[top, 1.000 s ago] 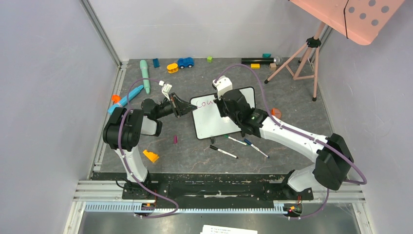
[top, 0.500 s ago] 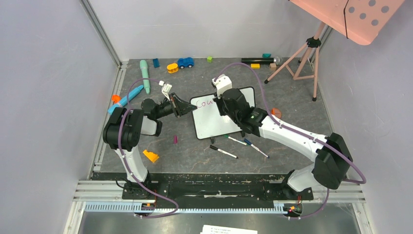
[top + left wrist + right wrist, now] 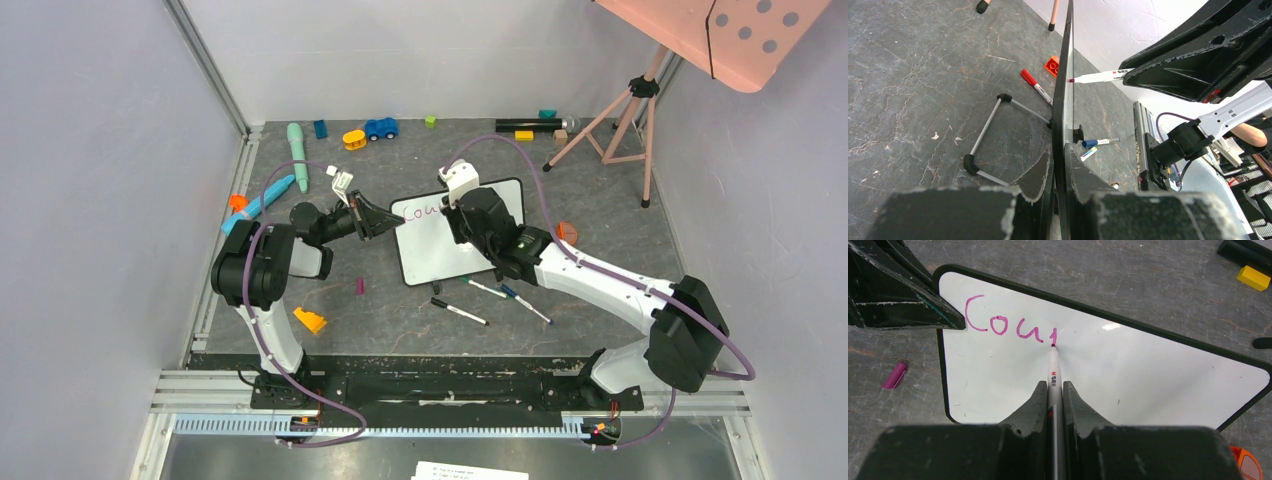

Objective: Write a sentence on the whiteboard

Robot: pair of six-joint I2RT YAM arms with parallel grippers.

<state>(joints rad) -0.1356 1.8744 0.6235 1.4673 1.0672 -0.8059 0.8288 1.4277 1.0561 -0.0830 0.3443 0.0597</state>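
The right gripper (image 3: 1053, 386) is clamped on a white marker (image 3: 1053, 365). The barrel print begins with a red "M", and the rest is too small to read. The marker's tip touches the whiteboard (image 3: 1148, 370) just ahead of the fingers. The sentence (image 3: 998, 324) reads "Cou" plus one short stroke, ending at the tip. The left gripper (image 3: 1058, 156) is closed on the whiteboard's black-framed edge, which runs forward from between its fingers.
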